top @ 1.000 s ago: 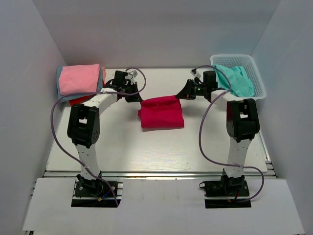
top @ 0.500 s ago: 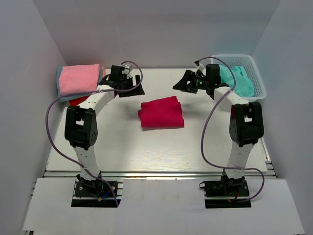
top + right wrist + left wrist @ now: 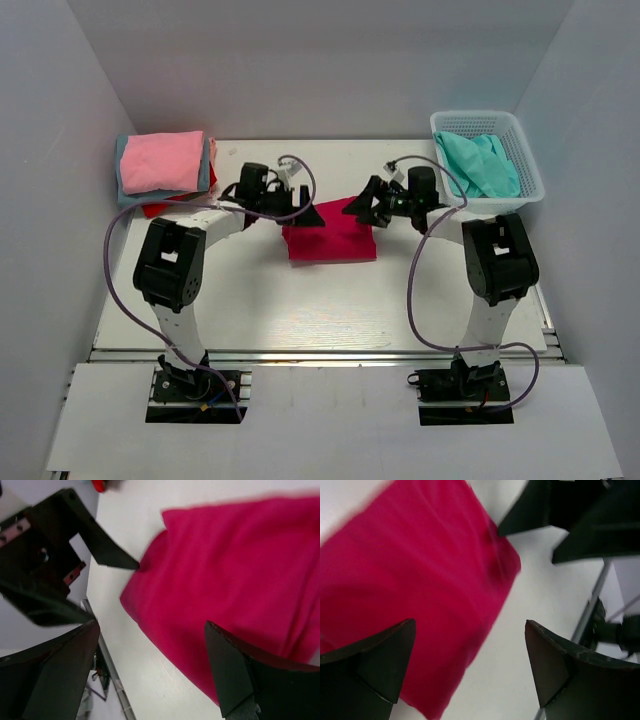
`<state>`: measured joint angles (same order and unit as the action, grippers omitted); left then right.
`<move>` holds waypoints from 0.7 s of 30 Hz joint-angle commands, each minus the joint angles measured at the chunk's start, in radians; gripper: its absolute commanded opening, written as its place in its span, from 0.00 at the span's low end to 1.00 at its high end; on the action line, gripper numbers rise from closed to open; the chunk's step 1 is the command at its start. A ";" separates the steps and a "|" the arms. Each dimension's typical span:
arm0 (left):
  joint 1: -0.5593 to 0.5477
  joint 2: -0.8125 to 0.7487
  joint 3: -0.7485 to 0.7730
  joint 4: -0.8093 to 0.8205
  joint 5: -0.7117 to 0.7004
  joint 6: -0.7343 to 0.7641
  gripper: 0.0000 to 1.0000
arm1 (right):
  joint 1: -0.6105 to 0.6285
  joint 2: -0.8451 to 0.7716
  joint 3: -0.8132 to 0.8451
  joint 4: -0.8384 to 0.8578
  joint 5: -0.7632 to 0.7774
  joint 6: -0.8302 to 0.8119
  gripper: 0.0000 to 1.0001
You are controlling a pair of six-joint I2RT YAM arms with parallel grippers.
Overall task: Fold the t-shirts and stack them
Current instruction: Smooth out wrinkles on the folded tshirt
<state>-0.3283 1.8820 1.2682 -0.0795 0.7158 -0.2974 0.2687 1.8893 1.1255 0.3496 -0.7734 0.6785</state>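
At the far left corner of the table (image 3: 300, 300), folded cloth is stacked and only partly seen. A light pink t-shirt (image 3: 160, 160) is laid on top, while a grey-blue t-shirt (image 3: 121, 172) and a red t-shirt (image 3: 158, 206) beneath it are shown only as thin edges. A teal t-shirt (image 3: 480, 165) is heaped in a white mesh basket (image 3: 528, 160) at the far right, its lower part hidden by the basket wall.

A crimson-magenta t-shirt (image 3: 335, 240), folded into a rough rectangle, is laid near the table's middle. Its far corners are covered from above by the two grippers. Both wrist views are blurred, and the cloth is cut off at their edges.

The left gripper (image 3: 305, 212) is held over the shirt's far left corner and the right gripper (image 3: 365, 208) over its far right corner, the two pointed toward each other. Both sets of jaws are spread wide, and nothing is pinched. Whether any fingertip is touching the cloth cannot be told.
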 commanded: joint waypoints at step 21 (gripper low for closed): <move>-0.020 -0.121 -0.023 -0.115 -0.188 0.112 1.00 | -0.010 -0.217 -0.240 -0.075 0.178 -0.110 0.90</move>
<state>-0.3546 1.8793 1.1706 -0.0952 0.6830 -0.2108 0.2584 1.7851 0.8852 0.3466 -0.6716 0.6971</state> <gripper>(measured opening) 0.995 0.904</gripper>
